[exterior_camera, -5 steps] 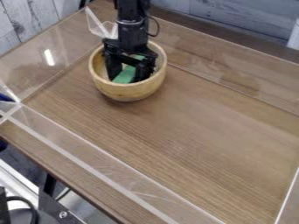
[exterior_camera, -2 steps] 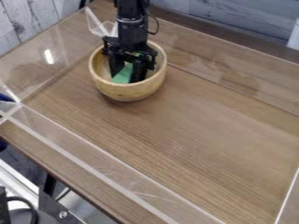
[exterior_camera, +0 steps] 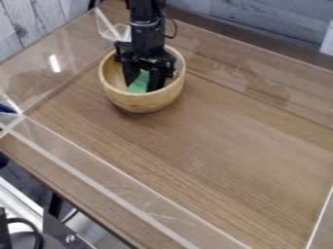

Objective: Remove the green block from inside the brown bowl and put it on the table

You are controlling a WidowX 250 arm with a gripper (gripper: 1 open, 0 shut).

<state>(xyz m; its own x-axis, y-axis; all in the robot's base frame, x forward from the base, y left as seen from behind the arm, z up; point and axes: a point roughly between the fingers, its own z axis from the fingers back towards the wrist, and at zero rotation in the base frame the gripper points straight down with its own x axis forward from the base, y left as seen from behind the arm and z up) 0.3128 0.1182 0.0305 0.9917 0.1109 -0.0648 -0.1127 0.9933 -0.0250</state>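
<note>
The brown bowl [exterior_camera: 143, 95] stands at the back left of the table [exterior_camera: 208, 146]. Inside it lies the green block [exterior_camera: 134, 84], tilted against the bowl's floor, its upper part hidden behind the fingers. My black gripper [exterior_camera: 143, 68] reaches straight down into the bowl from above, its fingers drawn together around the block's upper end. The jaws are shut on the green block, which still rests inside the bowl.
Clear plastic walls [exterior_camera: 78, 146] run along the table's edges on the left, front and back. A wide stretch of wood-grain tabletop lies to the right of and in front of the bowl. The arm's black column [exterior_camera: 143, 19] rises above the bowl.
The fingers, spread wide around the block a second ago, have closed in on it. The arm and the bowl have stayed in place.
</note>
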